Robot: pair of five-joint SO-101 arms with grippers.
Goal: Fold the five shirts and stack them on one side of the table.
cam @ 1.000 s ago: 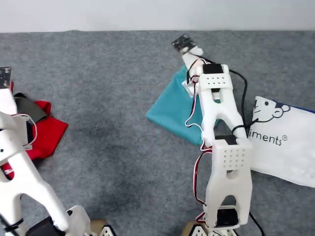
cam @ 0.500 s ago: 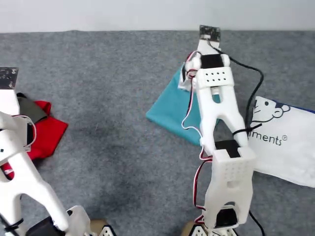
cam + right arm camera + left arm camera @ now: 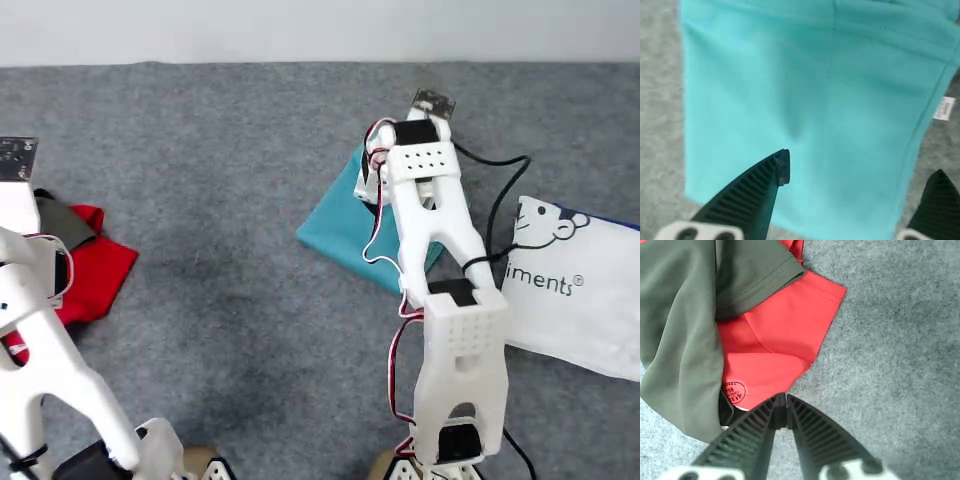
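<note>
A folded teal shirt [image 3: 345, 225] lies at the table's middle back, partly under the right arm [image 3: 430, 200]. Seen from the right wrist, my right gripper [image 3: 860, 175] hangs open just above the teal shirt [image 3: 815, 90], nothing between its fingers. A white printed shirt [image 3: 580, 290] lies flat at the right. At the left edge a red shirt [image 3: 100, 270] lies with a dark grey shirt [image 3: 62, 220] on it. My left gripper [image 3: 785, 412] is shut and empty, over the edge of the red shirt [image 3: 785, 335] beside the grey shirt [image 3: 685, 315].
Grey felt covers the table [image 3: 220, 150]. A white wall runs along the back edge [image 3: 200, 30]. The left arm [image 3: 35, 320] stands tall at the front left, and both arm bases sit at the front edge.
The right arm's wrist swung to the right over the teal shirt, then drew back a little. The shirts have not moved, and the left arm has barely shifted.
</note>
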